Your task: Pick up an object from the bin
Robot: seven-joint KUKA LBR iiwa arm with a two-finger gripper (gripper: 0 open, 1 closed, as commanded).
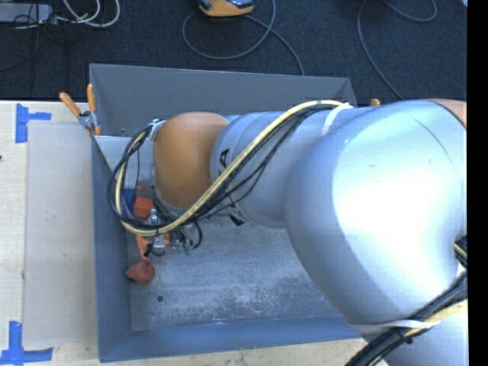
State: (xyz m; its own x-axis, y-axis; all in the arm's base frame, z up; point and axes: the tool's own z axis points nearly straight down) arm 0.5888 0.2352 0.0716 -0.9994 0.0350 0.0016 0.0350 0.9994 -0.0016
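Camera view: red lump (140,271) just below the gripper (158,239) looks light; grab its middle. Can't tell if gripper's open.

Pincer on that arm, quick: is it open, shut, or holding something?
Pincer: cannot be told. It is down at the left side of the bin, beneath the arm's orange cover, near a reddish-brown lump.
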